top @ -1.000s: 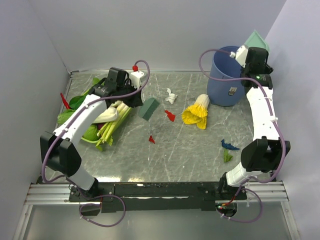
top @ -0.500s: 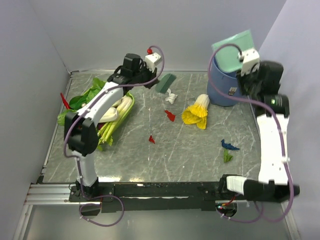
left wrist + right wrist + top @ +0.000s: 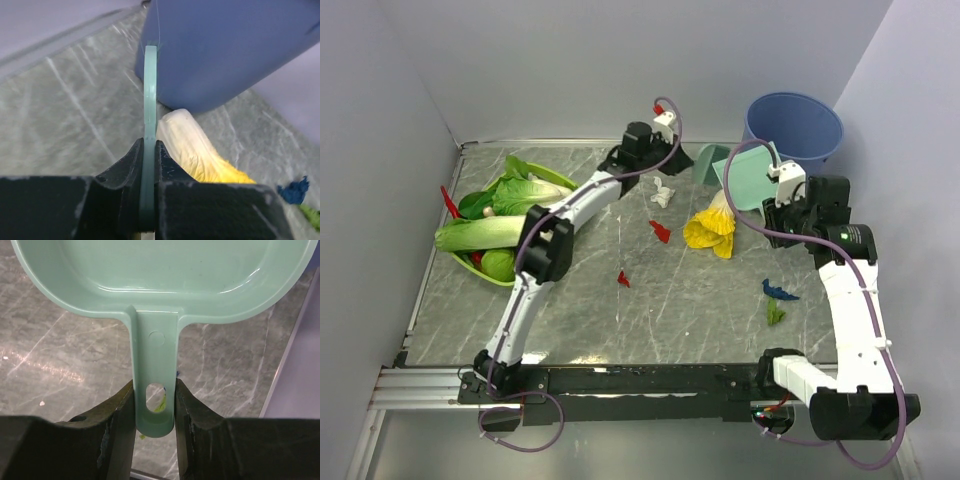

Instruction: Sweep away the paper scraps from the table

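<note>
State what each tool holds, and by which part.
Right tool: the dustpan, clamped by its handle at the hanging hole. Left tool: a thin green brush, pinched at its near end.

Paper scraps on the table (image 3: 720, 300): one white scrap (image 3: 663, 192), two red scraps (image 3: 661, 232), one dark blue scrap (image 3: 780, 291), one green scrap (image 3: 775, 313). One dustpan (image 3: 745, 190). One sweeping tool (image 3: 708, 160). One bucket (image 3: 798, 125). One yellow frilly vegetable (image 3: 710, 230).

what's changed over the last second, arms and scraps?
Left tool, shut on the thin green scraper throughout, swung from over the vegetables across to the far side, near the blue bin. Right tool, gripping the dustpan handle throughout, lowered the pan from above the bin to its left, beside the yellow vegetable. Nothing taken or released. Paper scraps and yellow vegetable unmoved.
</note>
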